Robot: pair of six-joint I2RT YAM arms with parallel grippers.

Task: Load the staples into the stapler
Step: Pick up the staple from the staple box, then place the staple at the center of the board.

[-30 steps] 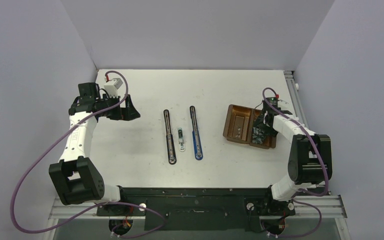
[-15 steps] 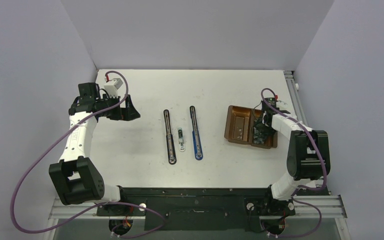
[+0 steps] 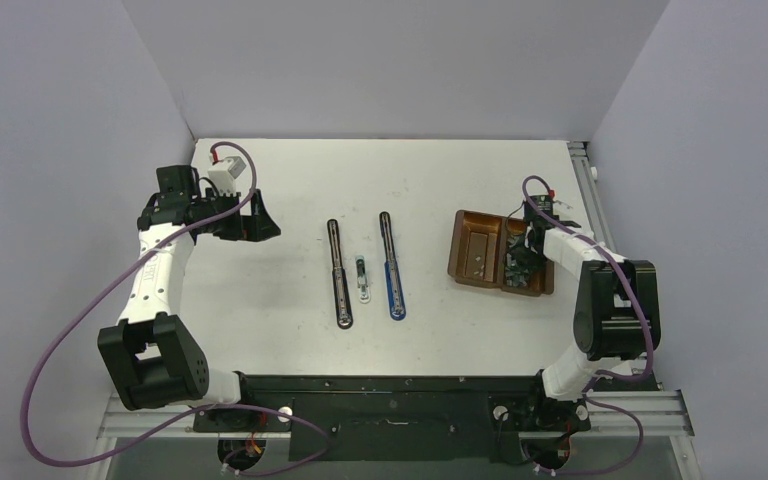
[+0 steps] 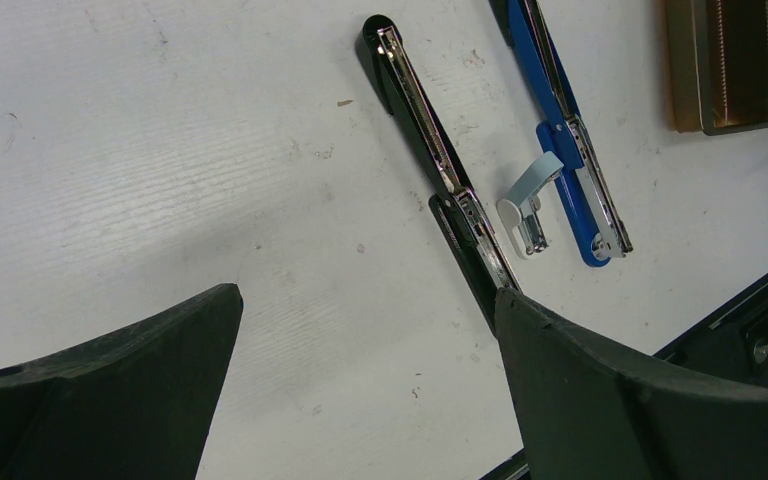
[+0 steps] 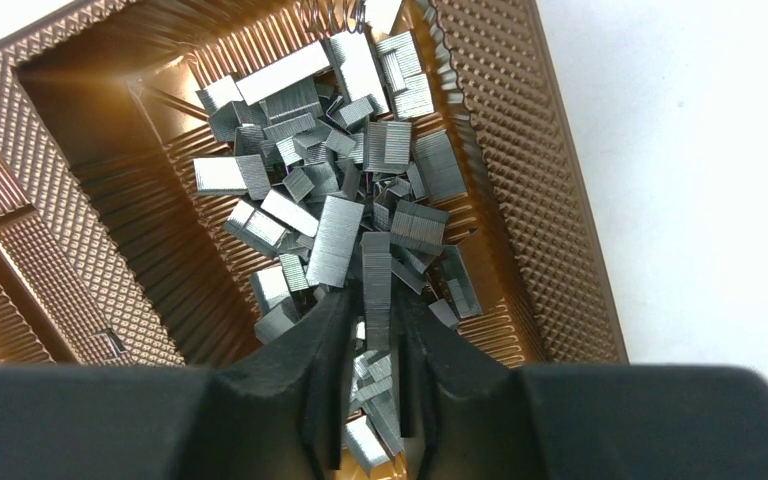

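Note:
A heap of silver-grey staples (image 5: 345,160) fills the right compartment of the brown tray (image 5: 520,150). My right gripper (image 5: 375,300) is down in that heap, its fingers pressed against both sides of one long staple strip (image 5: 376,262). In the top view the right gripper (image 3: 517,262) is over the tray (image 3: 463,222) at the right. A black stapler (image 3: 338,272) and a blue stapler (image 3: 391,265) lie opened flat at mid-table. My left gripper (image 3: 258,224) hovers open at the far left, holding nothing; in its wrist view the gripper (image 4: 365,300) has the black stapler (image 4: 430,150) ahead.
A small white and metal piece (image 3: 362,280) lies between the two staplers, also seen as the white piece (image 4: 526,198) in the left wrist view. The tray's left compartment (image 3: 477,252) holds a few loose staples. Grey walls bound the table.
The right gripper has dropped into the tray's right compartment and narrowed its jaws around a staple strip. The left arm has not moved.

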